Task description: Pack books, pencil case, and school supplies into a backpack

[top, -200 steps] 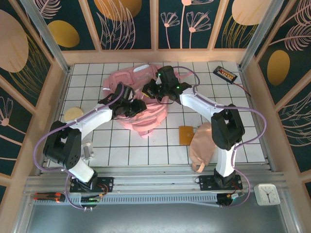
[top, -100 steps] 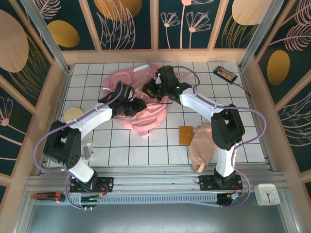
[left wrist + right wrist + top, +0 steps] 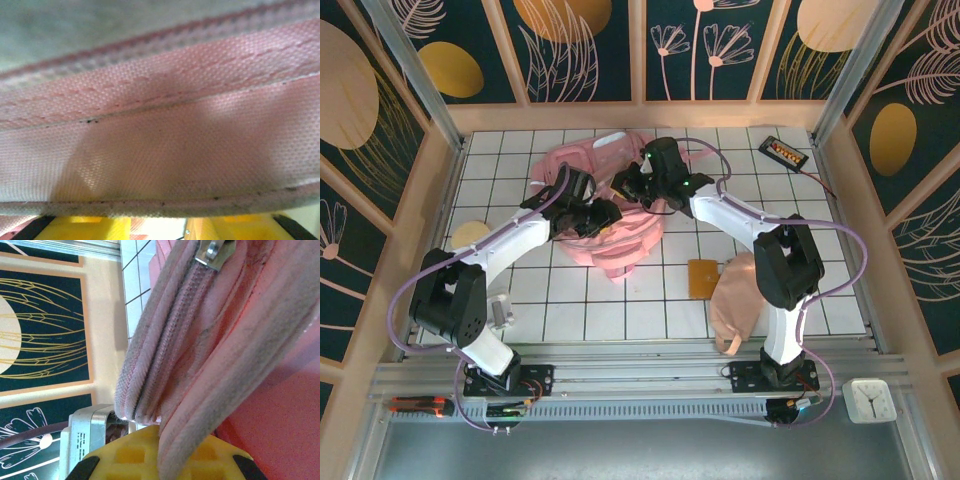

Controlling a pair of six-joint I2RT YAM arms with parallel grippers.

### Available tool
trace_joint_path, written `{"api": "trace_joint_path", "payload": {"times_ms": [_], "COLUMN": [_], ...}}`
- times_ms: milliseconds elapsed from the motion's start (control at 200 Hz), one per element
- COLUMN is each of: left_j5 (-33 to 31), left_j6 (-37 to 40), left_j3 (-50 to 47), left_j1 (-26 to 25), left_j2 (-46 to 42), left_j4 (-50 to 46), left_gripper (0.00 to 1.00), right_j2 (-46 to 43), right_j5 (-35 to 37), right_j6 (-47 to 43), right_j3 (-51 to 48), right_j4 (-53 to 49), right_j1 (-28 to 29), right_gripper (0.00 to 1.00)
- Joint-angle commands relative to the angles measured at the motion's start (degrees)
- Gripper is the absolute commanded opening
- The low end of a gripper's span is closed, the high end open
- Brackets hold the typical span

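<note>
Backpack [image 3: 620, 250] is a crumpled heap mid-table. Its long axis runs roughly far-left to near-right, but it's too bunched up to tell which end is the top. Right gripper [image 3: 624, 186] is pinched tight on its zipper edge. Left gripper [image 3: 604, 216] is pressed right against pink webbing, and I can't tell if it's actually gripping. Pencil case [image 3: 735, 300] lies near-to-far on the right, just beside the pad [image 3: 702, 278].

bright pink backpack [image 3: 632, 245] (silver zip pull [image 3: 212, 252]), peach pouch [image 3: 735, 300], orange pad [image 3: 702, 278], white table [image 3: 820, 240] with dark grid lines, navy walls [image 3: 575, 60] with gold leaf patterns
</note>
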Motion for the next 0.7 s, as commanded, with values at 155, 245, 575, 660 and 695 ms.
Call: {"api": "trace_joint_path", "payload": {"times_ms": [155, 245, 575, 660, 695], "left_j5": [3.4, 3.9, 7.9, 8.6, 9.0], "left_j6": [-1.0, -1.0, -6.0, -6.8, -8.1], "left_j3": [4.5, 4.6, -2.0, -6.0, -8.1], "left_j1": [0.0, 0.1, 0.4, 1.0, 1.3], "left_j2": [-1.5, -2.4, -5.0, -8.1, -9.5], "left_j4": [4.4, 3.1, 5.8, 4.9, 6.1], "left_gripper": [0.43, 0.48, 0.53, 0.54, 0.54], "right_j2": [-2.6, -2.8, -2.6, -2.6, -2.6], "right_j5": [-5.9, -5.9, -5.9, -5.1, -4.9], "right_j6": [0.6, 0.4, -1.0, -2.2, -2.4], "right_j3": [-2.4, -3.0, -1.6, -0.9, -0.8], "right_j4": [3.4, 3.7, 2.1, 0.5, 0.3], "right_j1": [1.5, 1.2, 0.9, 0.7, 0.6], "right_gripper": [0.0, 0.0, 0.0, 0.0, 0.0]}}
